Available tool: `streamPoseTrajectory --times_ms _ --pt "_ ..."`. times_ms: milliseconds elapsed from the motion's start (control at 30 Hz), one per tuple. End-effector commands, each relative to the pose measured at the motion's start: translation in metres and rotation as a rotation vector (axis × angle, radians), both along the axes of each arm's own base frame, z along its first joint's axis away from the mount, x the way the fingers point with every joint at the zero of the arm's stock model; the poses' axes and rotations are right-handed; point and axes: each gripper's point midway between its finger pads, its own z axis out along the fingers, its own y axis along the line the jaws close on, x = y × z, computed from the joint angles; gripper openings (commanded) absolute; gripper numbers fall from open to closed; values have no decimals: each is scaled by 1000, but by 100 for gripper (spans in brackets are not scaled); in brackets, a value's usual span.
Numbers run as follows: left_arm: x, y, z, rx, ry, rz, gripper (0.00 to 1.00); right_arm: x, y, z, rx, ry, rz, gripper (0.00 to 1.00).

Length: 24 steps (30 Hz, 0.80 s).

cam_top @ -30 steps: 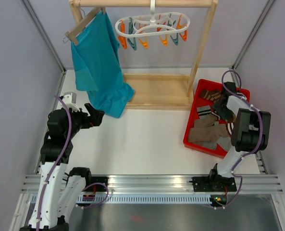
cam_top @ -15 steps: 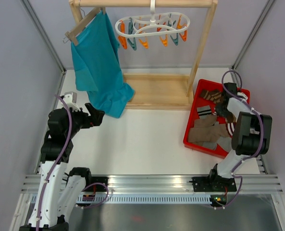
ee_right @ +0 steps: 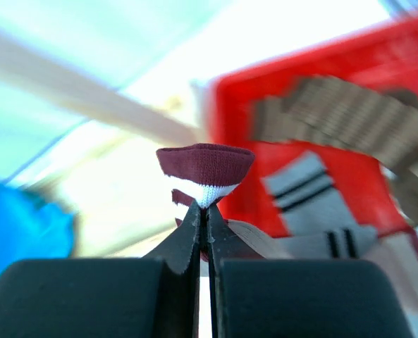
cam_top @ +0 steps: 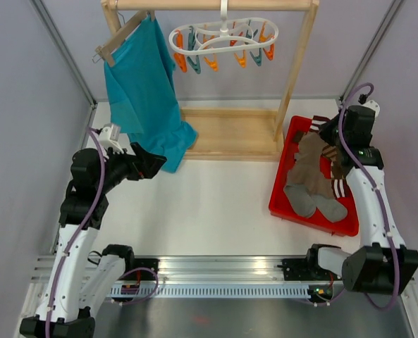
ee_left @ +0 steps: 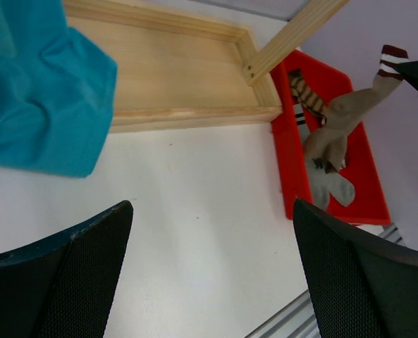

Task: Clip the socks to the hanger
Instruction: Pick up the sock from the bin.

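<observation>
My right gripper [cam_top: 327,134] is shut on the maroon-and-white cuff [ee_right: 205,163] of a taupe sock [cam_top: 309,167], lifted over the far end of the red tray [cam_top: 282,189]. The sock hangs limp, its toe trailing down among the other socks [cam_top: 316,201] in the tray. The left wrist view shows the same sock [ee_left: 342,113] dangling over the tray. The white ring hanger [cam_top: 223,36], with orange and teal clips, hangs from the rack's top bar, far left of the sock. My left gripper [cam_top: 152,163] is open and empty over the white table, near the shirt's hem.
A teal shirt [cam_top: 142,91] on a wooden hanger drapes down at the rack's left side. The wooden rack [cam_top: 230,134] has a flat base and two uprights; the right upright [cam_top: 297,67] stands beside the tray. Grey walls close in on both sides.
My right gripper has shut on a sock's cuff in the tray and risen with it, pulling the sock up. The left arm has shifted slightly toward the shirt.
</observation>
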Motion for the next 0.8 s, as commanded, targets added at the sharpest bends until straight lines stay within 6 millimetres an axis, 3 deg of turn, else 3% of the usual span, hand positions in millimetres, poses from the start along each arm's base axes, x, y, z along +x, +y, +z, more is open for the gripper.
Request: streamPoseTrajectory --times_ms 0,67,100,233,333,467,533,767 --pt "-8 -29 58 -108 -118 -106 98 -16 31 81 -51 -239 168 0" --pt "-6 -43 71 -133 -158 -139 97 -27 46 101 -53 -300 232 0" --pt "-14 -63 74 -140 -166 -203 97 -35 51 113 -63 -338 252 0" --pt "-11 -109 85 -160 -201 -302 96 -58 75 156 -47 -463 367 0" --pt "-10 -136 110 -232 -293 -379 94 -76 96 184 -6 -551 463 0" --pt "-9 -172 137 -314 -390 -494 93 -93 115 203 33 -598 547 0" --pt "-9 -179 151 -327 -419 -513 90 -100 121 212 42 -620 575 0" --pt "-14 -212 170 -349 -462 -624 80 -111 148 222 122 -660 675 0"
